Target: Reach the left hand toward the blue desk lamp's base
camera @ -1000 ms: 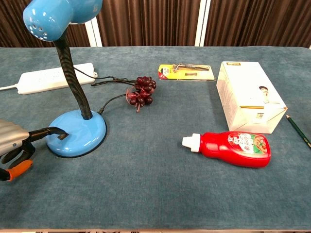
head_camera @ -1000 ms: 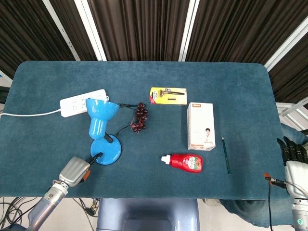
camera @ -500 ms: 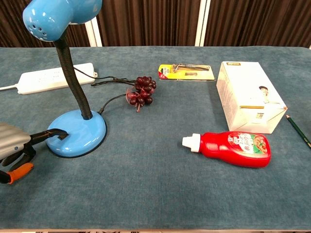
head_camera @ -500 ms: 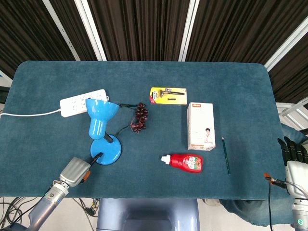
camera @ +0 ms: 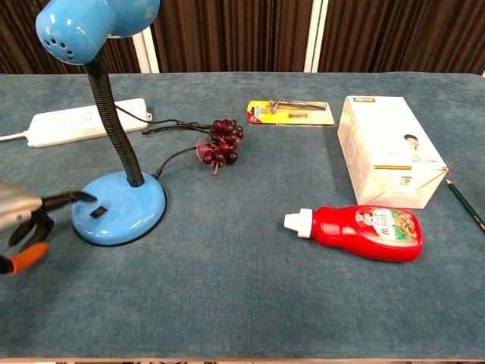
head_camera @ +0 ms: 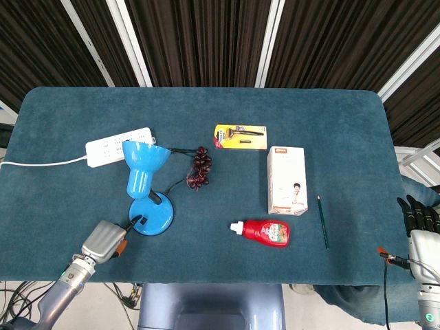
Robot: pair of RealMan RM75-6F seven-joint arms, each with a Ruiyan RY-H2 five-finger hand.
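My left hand [head_camera: 103, 240] has drawn back from where it was a second ago: a dark fingertip [camera: 72, 197] that lay on the lamp base [camera: 121, 206] still reaches over it, beside the switch, and the hand sits further toward the left edge of the chest view. It holds nothing; its fingers are apart, one extended toward the base. Nothing else on the table [head_camera: 344, 124] has shifted.

The blue desk lamp [head_camera: 141, 172] stands upright on the left half of the table. Its base is a round, flat blue disc with a small dark switch on top; a black ribbed neck [camera: 114, 121] rises from it to a blue cone-shaped shade [camera: 95, 23]. A black cord [head_camera: 177, 181] runs from the base past a bunch of dark red grapes [head_camera: 201, 166] toward a white power strip [head_camera: 113, 146] lying behind the lamp.

The head view alone shows my right hand [head_camera: 418, 218] off the table's right edge, fingers straight and apart, holding nothing. It also shows the whole pencil [head_camera: 322, 221], which the chest view cuts off. The chest view shows the lamp's neck and switch from the side. Both views show the white carton [head_camera: 286, 180], the red bottle [head_camera: 267, 232] lying on its side and the yellow razor pack [head_camera: 240, 136].
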